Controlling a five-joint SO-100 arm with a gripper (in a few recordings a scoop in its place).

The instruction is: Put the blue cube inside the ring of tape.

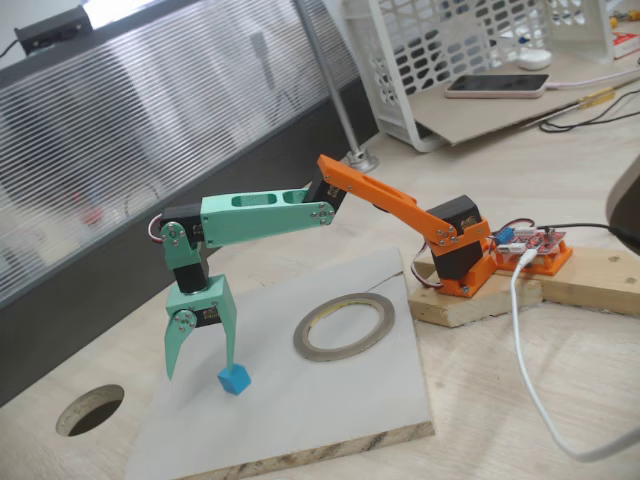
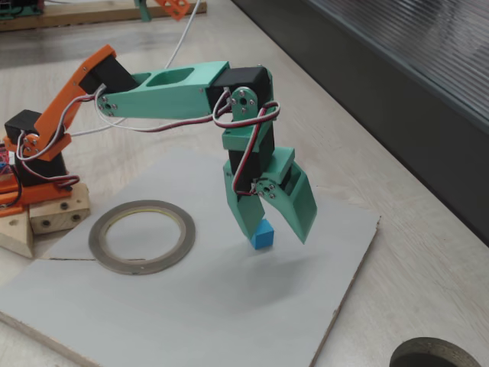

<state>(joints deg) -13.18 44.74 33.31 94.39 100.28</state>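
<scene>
The blue cube [image 1: 234, 379] [image 2: 262, 235] rests on the white board [image 1: 330, 410] [image 2: 191, 321]. My green gripper [image 1: 202, 366] [image 2: 275, 232] points down over it, open. In both fixed views the cube lies right at the tip of one finger [image 1: 229, 340] [image 2: 244, 218], on its inner side, while the other finger [image 2: 302, 214] stands well apart. Nothing is gripped. The ring of tape [image 1: 300, 338] [image 2: 96, 238] lies flat on the same board, a few cube widths from the cube, toward the arm's base.
A round hole [image 1: 90, 410] [image 2: 432, 355] is cut in the wooden tabletop beyond the board's edge. The orange arm base [image 1: 465, 265] is fixed on wooden blocks. A white cable [image 1: 525, 350], a white basket [image 1: 450, 50] and a phone [image 1: 497, 86] lie further off.
</scene>
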